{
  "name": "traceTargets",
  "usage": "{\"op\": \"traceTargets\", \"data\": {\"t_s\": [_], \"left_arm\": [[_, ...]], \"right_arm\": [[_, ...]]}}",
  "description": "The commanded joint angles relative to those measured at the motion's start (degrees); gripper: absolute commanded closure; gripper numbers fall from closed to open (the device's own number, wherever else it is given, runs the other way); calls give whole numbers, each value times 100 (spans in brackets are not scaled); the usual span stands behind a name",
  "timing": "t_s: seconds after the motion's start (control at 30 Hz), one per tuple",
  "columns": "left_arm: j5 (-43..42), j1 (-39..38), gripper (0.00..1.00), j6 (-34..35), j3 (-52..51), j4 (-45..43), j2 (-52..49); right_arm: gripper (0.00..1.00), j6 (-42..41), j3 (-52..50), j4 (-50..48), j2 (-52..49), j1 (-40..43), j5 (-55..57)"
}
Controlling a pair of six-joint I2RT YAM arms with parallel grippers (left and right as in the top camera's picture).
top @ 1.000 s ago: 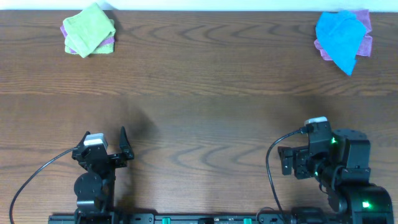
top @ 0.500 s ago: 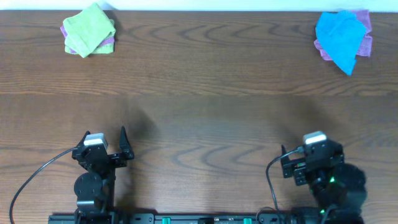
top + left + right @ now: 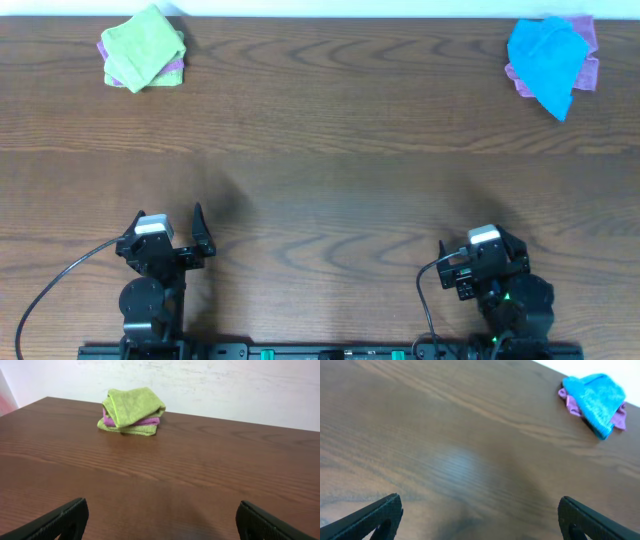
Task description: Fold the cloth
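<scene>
Right pincer [image 3: 481, 517] has dropped lower & turned vs a sec ago; left pincer [image 3: 161, 520] unmoved. Both gape wide, holding nothing. The cloth [image 3: 132, 405] sits folded at far left of the bench [image 3: 330, 150], topping a pile, so the fold is prob. done. Count: 2 pincers; 2 green cloths incl. lower green cloth [image 3: 131, 430], 1 purple cloth [image 3: 148, 421] between; far right, 1 blue cloth [image 3: 594, 397] over 1 pink-purple cloth [image 3: 620, 414].

Nothing readable is showing in any of the three views. No text, label, brand, number or sign is appearing on the table [image 3: 320, 150] or on anything lying on it.
</scene>
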State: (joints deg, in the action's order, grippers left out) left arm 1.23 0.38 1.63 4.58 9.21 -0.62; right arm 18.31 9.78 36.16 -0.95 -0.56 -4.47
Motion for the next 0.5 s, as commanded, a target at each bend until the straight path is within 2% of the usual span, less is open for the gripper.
{"op": "traceTargets", "data": {"t_s": [0.0, 0.47], "left_arm": [[-85, 35, 5, -37, -188, 59, 42], [-87, 35, 4, -37, -188, 59, 42]], "right_arm": [[1, 63, -90, -22, 66, -28, 44], [1, 61, -90, 2, 63, -26, 125]]}}
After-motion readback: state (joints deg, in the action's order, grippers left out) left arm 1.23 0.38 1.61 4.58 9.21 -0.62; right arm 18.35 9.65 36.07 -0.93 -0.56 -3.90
